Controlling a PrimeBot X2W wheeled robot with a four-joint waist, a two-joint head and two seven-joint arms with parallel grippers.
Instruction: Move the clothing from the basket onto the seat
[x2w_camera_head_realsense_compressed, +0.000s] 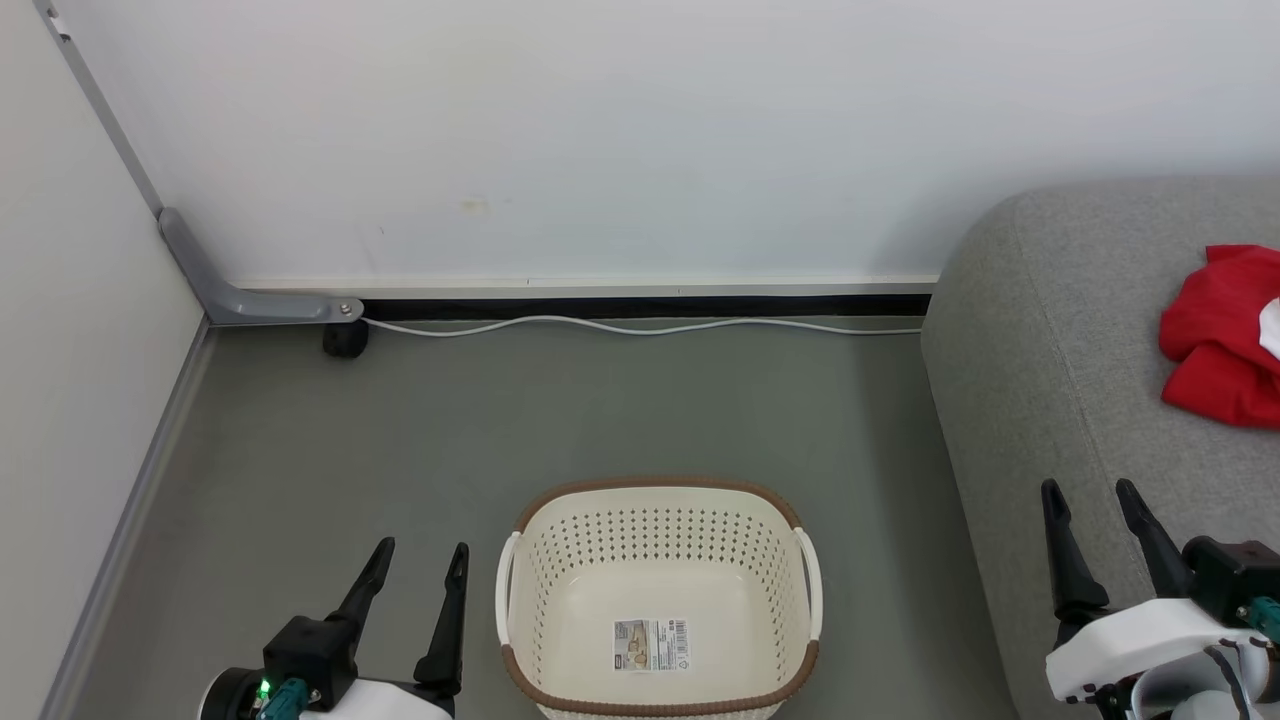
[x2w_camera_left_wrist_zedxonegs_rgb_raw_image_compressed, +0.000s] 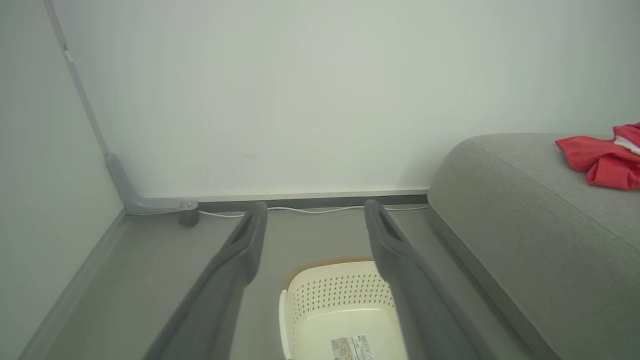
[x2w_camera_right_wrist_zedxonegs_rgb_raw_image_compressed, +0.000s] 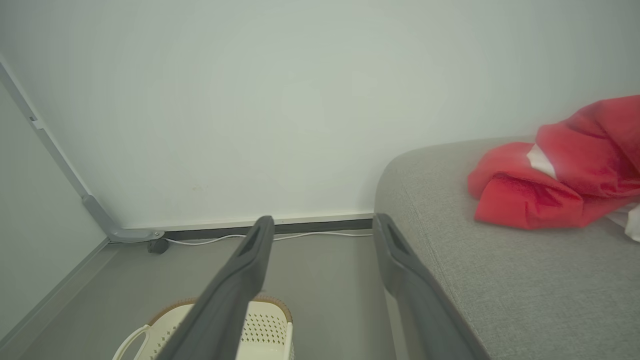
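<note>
Red clothing (x2w_camera_head_realsense_compressed: 1222, 335) with white trim lies bunched on the grey sofa seat (x2w_camera_head_realsense_compressed: 1080, 340) at the right; it also shows in the wrist views (x2w_camera_left_wrist_zedxonegs_rgb_raw_image_compressed: 602, 159) (x2w_camera_right_wrist_zedxonegs_rgb_raw_image_compressed: 555, 175). The cream basket (x2w_camera_head_realsense_compressed: 658, 520) stands on the floor in front of me, holding nothing but the paper label (x2w_camera_head_realsense_compressed: 651, 645) on its floor. My left gripper (x2w_camera_head_realsense_compressed: 418, 560) hangs open just left of the basket. My right gripper (x2w_camera_head_realsense_compressed: 1090, 500) is open over the sofa's front edge, apart from the clothing, with nothing between its fingers.
A white wall runs behind, with a white cable (x2w_camera_head_realsense_compressed: 640, 326) along its base. A grey bracket (x2w_camera_head_realsense_compressed: 250, 300) and a small black wheel (x2w_camera_head_realsense_compressed: 345, 340) sit in the left corner. Grey floor (x2w_camera_head_realsense_compressed: 400, 430) surrounds the basket.
</note>
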